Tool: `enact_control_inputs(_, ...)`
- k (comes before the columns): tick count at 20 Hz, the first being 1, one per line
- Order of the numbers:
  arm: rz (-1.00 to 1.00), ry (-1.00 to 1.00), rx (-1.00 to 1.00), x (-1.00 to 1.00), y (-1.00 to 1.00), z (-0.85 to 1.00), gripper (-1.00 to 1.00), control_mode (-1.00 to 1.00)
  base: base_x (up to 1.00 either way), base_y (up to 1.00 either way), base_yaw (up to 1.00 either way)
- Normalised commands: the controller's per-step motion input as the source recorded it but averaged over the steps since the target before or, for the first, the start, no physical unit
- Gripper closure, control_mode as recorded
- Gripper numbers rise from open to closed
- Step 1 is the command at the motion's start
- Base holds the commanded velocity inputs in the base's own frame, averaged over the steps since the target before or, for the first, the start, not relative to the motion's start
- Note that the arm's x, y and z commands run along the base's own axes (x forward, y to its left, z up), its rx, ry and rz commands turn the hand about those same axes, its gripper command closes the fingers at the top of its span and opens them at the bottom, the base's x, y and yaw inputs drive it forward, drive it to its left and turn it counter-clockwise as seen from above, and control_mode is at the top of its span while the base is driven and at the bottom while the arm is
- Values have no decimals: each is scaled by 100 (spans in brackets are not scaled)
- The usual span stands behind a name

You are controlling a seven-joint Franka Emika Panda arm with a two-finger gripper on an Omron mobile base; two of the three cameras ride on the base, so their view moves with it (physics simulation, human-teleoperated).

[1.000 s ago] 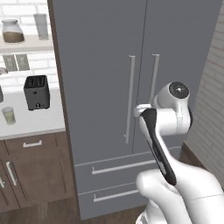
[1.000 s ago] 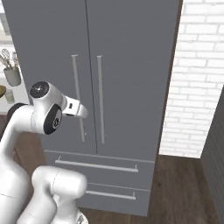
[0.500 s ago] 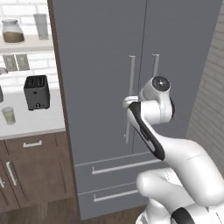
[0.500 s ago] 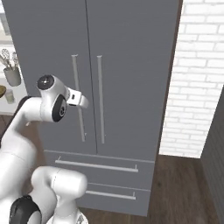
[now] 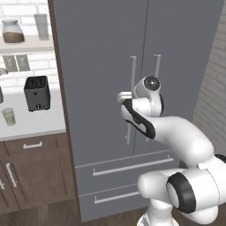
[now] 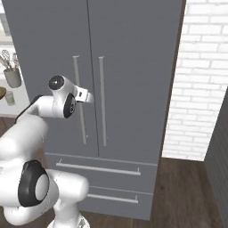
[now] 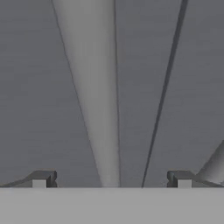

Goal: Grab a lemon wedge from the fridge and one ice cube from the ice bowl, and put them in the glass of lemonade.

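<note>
The grey double-door fridge (image 5: pixel 101 66) stands shut in front of me. My gripper (image 5: pixel 124 96) is open and right up against the left door's long handle (image 5: pixel 131 84). In the hand view the pale handle bar (image 7: pixel 98 109) runs up between my two spread fingertips (image 7: pixel 41 178), with the door seam (image 7: pixel 164 96) to its right. The gripper (image 6: pixel 88 95) also reaches that handle (image 6: pixel 76 80) in the right base view. A small glass of lemonade (image 5: pixel 8 116) stands on the counter at the left. The lemon wedge is hidden behind the closed doors. A sliver of the golden-brown ice bowl (image 6: pixel 2 92) shows at the frame's left edge.
A black toaster (image 5: pixel 36 92) sits on the white counter, with a jar (image 5: pixel 12 32) on the shelf above. A grey utensil cup (image 6: pixel 12 76) stands by the fridge. Two drawers (image 5: pixel 128 167) lie below the doors. A white brick wall (image 6: pixel 200 89) flanks the fridge's right side.
The arm has stretched forward and left, bringing the open gripper from in front of the doors up to the left door's handle. The fridge stays shut.
</note>
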Motion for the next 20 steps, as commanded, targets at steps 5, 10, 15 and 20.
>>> enact_control_inputs(5, 0, 0, 1, 58, 9, 0, -100, -100, 0, 0, 0)
enact_control_inputs(10, 0, 0, 0, 49, 10, -3, 100, -100, 0, 0, 0)
enact_control_inputs(15, 0, 0, 0, 0, 0, 0, 100, -100, 0, 0, 0)
enact_control_inputs(20, 0, -1, 0, -8, 0, 0, 100, -100, 0, 0, 0)
